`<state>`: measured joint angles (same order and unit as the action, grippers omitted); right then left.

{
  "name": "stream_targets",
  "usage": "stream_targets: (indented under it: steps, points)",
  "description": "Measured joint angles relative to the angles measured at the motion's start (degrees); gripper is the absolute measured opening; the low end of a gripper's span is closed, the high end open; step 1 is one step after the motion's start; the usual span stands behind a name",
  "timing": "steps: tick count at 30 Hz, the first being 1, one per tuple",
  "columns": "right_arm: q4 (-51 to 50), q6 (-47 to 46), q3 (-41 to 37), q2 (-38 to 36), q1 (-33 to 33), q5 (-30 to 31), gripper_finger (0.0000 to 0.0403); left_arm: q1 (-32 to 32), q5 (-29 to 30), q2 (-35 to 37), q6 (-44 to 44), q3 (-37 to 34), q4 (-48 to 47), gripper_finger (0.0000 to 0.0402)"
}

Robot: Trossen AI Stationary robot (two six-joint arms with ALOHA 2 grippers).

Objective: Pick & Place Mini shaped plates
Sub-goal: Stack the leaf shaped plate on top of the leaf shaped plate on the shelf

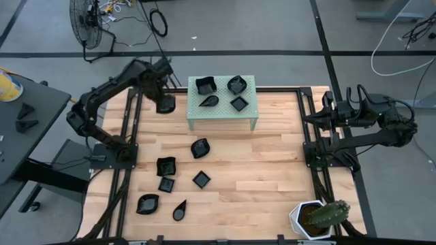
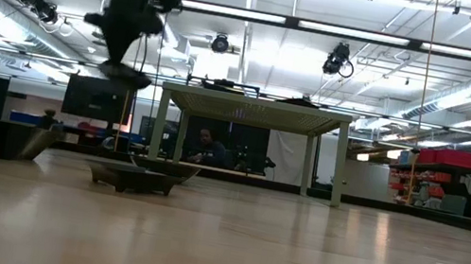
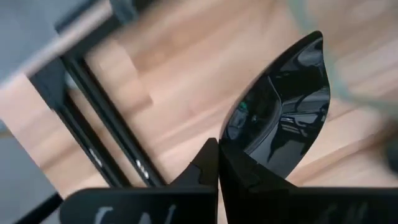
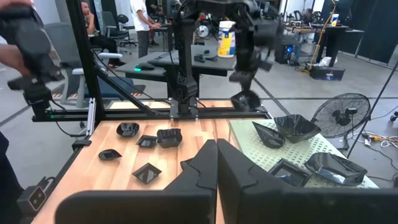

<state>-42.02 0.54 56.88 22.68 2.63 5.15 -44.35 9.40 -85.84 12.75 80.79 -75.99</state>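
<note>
My left gripper (image 3: 217,163) is shut on a glossy black leaf-shaped mini plate (image 3: 283,115) and hangs high over the table's far left part (image 1: 163,97), just left of the pale green stand (image 1: 221,117). Several black mini plates (image 1: 238,103) rest on the stand's top. Several more (image 1: 165,165) lie flat on the wooden table nearer the front. My right gripper (image 4: 216,155) is shut and holds nothing, parked level at the table's right side (image 1: 327,109). My left gripper pinches the leaf-shaped plate by its rim at the blunt end (image 3: 239,155) between its two fingers. The fingers come from above, pointing steeply down. The plate (image 2: 125,76) hangs just below the fingertips, roughly level and lifted well clear of the table.
A white hexagonal pot with a cactus (image 1: 317,218) stands at the near right corner. Black frame rails (image 1: 129,116) run along the table's left and right sides. Bare wood (image 1: 266,170) lies between the stand and the pot. People show in the room beyond.
</note>
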Motion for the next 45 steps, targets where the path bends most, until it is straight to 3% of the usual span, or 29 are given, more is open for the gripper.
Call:
stream_targets:
  steps: [6, 16, 26, 40, 45]
  points:
    - [0.0, 0.0, 0.0, 0.0, 0.0, 0.0, 0.0004, 1.4, -0.2, -0.4, 0.0, 12.1, 0.8, 0.0002]
    - [0.0, 0.0, 0.0, 0.0, 0.0, 0.0, 0.0004, 2.2, -3.2, -7.9, 1.9, 27.1, 9.0, 0.0002]
    - [0.0, 0.0, 0.0, 0.0, 0.0, 0.0, 0.0004, 3.7, -19.3, -14.4, 10.8, 30.7, 25.5, 0.0002]
    - [0.0, 0.0, 0.0, 0.0, 0.0, 0.0, 0.0004, 5.4, -32.0, -23.1, 27.5, 30.7, 41.8, 0.0002]
    - [0.0, 0.0, 0.0, 0.0, 0.0, 0.0, 0.0004, 6.4, -32.8, -25.5, 28.9, 30.7, 43.1, 0.0002]
